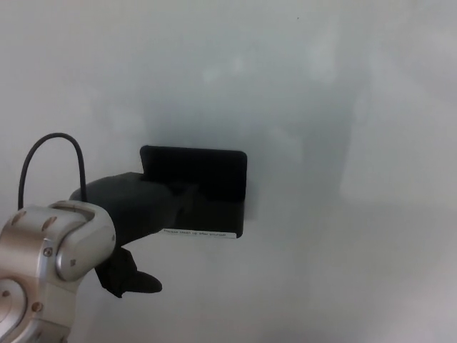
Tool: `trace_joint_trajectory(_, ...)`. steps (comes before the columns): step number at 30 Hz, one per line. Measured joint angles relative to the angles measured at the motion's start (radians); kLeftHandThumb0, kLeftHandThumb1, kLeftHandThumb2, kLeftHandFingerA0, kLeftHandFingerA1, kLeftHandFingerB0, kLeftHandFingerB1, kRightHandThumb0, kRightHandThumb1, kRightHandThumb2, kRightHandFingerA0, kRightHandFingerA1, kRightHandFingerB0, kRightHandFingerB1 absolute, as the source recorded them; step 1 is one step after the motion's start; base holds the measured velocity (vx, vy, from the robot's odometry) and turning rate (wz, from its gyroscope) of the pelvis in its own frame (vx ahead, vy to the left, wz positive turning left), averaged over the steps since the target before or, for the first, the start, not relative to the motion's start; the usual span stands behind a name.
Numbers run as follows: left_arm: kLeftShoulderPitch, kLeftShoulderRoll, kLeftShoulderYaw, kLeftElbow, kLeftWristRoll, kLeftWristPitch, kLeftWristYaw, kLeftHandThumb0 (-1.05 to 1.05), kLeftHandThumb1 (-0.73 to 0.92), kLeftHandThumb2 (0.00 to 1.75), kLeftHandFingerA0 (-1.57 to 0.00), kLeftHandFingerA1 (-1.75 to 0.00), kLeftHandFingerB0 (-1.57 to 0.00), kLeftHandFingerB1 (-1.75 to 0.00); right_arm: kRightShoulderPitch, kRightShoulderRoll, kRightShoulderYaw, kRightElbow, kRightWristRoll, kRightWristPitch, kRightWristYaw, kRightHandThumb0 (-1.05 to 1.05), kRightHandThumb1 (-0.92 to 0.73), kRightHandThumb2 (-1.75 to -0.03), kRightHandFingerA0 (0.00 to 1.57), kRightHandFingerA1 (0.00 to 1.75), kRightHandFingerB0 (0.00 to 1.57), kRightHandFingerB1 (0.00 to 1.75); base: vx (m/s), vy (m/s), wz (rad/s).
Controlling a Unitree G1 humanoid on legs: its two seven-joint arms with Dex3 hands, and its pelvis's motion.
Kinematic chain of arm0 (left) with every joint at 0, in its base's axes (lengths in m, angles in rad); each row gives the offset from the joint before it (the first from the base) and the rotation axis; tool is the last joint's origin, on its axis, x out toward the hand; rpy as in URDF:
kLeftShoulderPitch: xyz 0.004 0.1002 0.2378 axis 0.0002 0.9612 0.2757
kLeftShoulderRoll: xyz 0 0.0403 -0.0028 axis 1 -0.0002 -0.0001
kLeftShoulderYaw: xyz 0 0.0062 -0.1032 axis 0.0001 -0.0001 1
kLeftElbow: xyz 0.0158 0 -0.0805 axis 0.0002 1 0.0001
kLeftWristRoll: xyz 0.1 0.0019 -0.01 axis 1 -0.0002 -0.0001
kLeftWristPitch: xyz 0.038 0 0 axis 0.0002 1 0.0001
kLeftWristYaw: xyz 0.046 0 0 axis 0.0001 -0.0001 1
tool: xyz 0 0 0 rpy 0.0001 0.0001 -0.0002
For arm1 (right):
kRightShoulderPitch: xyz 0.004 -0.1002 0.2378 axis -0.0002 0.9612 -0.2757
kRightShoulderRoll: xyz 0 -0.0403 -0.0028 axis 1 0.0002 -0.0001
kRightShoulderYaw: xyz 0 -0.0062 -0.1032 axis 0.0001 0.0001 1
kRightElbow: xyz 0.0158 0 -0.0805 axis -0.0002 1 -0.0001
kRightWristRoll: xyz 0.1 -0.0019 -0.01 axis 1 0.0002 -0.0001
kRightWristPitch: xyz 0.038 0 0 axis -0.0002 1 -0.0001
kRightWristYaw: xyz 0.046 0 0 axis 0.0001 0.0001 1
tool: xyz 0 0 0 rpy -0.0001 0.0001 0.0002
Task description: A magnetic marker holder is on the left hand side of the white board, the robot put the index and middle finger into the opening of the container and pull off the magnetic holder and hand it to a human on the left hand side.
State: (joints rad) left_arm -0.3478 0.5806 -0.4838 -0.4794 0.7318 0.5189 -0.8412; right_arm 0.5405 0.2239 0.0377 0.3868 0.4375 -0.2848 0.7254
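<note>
**Left hand reaching into the marker holder on the board**

The left hand [146,211] comes in from the lower left, its silver wrist joint [53,268] filling the near corner and a thin black cable [50,143] looping up above it. The black palm stretches forward and to the right from that joint, roughly level, toward the whiteboard [321,107].

Directly ahead of the hand, touching its front end, is the black magnetic marker holder [211,182]. It sits flat against the board, upright, with a narrow white label strip [200,232] along its lower front edge. The two fingers [184,196] run into the holder's opening and are swallowed by its dark inside, so black on black hides how far they go and how tightly they curl. The hand looks hooked into the holder, but whether it truly grips it cannot be told.

Below the palm, the thumb [139,282] sticks out downward and to the right, apart from the holder and touching nothing.

The right hand does not show. The board around the holder is plain pale grey, with a soft shadow falling to the holder's right.
</note>
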Motion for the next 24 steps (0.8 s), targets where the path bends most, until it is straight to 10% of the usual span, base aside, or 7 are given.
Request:
trace_joint_trajectory(13,0.011,-0.011,0.004,0.036,0.000,-0.036,0.050,-0.38,0.27,0.92,-0.01,-0.47,0.00,-0.45,0.005,0.000,-0.002,-0.001,-0.001,-0.002,0.002,-0.63,-0.70,-0.62,0.84,0.47,0.66,0.43,0.00,0.000,0.00)
trace_joint_trajectory(14,0.010,-0.012,0.005,0.039,-0.001,-0.037,0.051,-0.78,0.64,0.60,-0.22,-0.31,-0.18,-0.28,0.005,0.000,-0.002,-0.002,-0.001,-0.002,0.002,-0.62,-0.72,-0.63,0.85,0.47,0.66,0.43,0.00,0.000,0.00)
trace_joint_trajectory(24,-0.070,-0.014,0.034,0.138,-0.017,-0.076,0.049,-0.79,0.48,0.82,-0.28,-0.44,-0.14,-0.37,0.011,-0.001,-0.002,-0.004,-0.002,-0.004,0.002,-0.61,-0.72,-0.63,0.85,0.46,0.68,0.43,0.00,0.000,0.00)
